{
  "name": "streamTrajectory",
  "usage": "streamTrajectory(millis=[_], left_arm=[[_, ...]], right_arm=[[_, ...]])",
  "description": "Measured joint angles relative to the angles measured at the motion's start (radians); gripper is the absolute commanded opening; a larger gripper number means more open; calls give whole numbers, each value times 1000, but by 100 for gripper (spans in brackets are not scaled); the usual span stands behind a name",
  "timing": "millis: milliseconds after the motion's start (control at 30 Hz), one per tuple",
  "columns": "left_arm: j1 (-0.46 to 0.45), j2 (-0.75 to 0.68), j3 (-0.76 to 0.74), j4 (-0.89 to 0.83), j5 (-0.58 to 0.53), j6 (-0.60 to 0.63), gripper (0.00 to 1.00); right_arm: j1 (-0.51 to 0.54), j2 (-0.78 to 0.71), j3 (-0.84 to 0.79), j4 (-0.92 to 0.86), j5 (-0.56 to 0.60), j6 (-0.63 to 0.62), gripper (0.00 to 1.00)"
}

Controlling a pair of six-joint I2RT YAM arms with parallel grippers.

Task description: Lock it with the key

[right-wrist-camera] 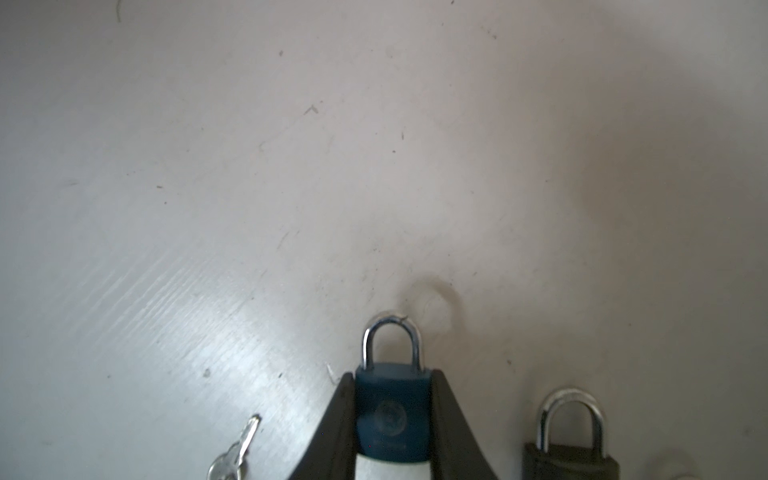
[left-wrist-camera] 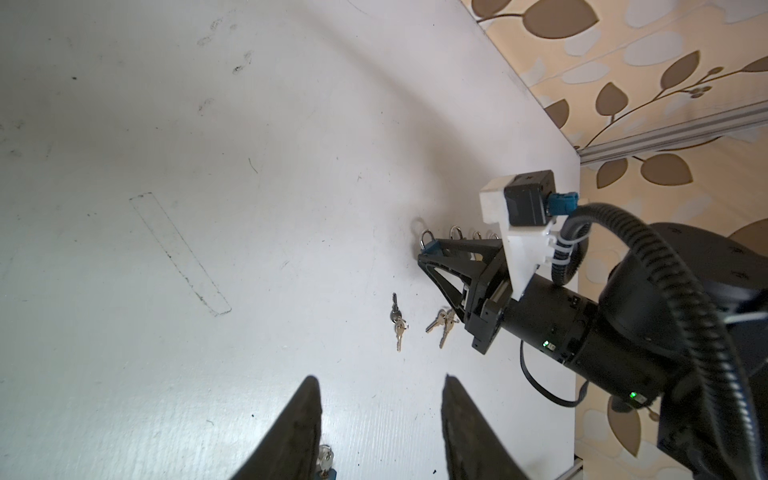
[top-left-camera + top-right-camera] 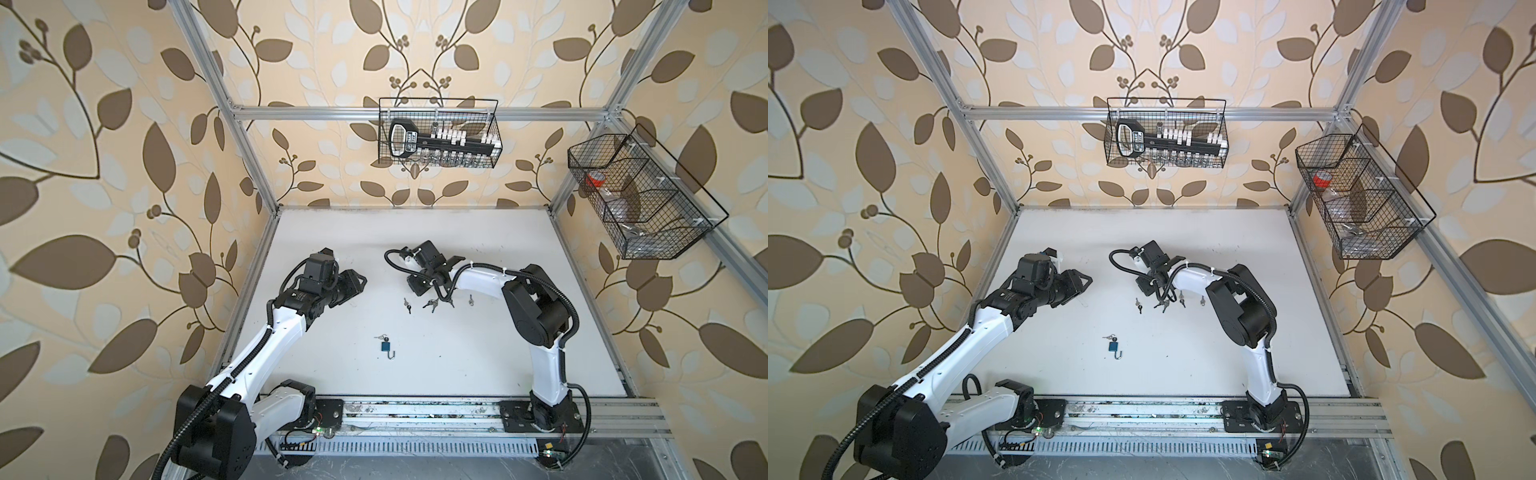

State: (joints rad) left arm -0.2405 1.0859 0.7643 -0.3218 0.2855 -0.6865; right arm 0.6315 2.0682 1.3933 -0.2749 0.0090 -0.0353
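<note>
- right gripper (image 1: 392, 376) – fingers clamped on the body of a blue padlock (image 1: 390, 415), shackle shut, low at the table (image 3: 332, 232) right of middle
- left gripper (image 2: 381, 380) – fingers apart, nothing between them, over the table left of middle, pointing toward the right gripper, well apart from it
- open padlock (image 3: 385, 347), also blue, lies near front-centre with its shackle swung out; key bunch (image 3: 381, 337) touches its far end, cannot tell whether a key sits in the keyhole
- dark padlock (image 1: 571, 453) just beside the held one; more shackles (image 2: 456, 231) in a row behind the right fingers
- loose keys (image 3: 407, 305), a second pair (image 3: 432, 303) and a single key (image 3: 471, 299) lie under and beside the right wrist
- far half and left side of the table bare; front rail (image 3: 415, 411) bounds the near edge
</note>
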Motion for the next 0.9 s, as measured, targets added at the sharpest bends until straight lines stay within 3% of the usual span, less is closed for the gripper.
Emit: streamTrajectory(millis=[200,700,900], left_arm=[[0,-8,-1,-8,-2,0,47],[0,-9,-1,-24,-2,29,53],[0,-9,4,-63,2,85,55]], right_arm=[[0,23,26,-26,6,-8,14],[-6,43,49,-45,10,-13,39],[-6,38,48,-42,10,-9,42]])
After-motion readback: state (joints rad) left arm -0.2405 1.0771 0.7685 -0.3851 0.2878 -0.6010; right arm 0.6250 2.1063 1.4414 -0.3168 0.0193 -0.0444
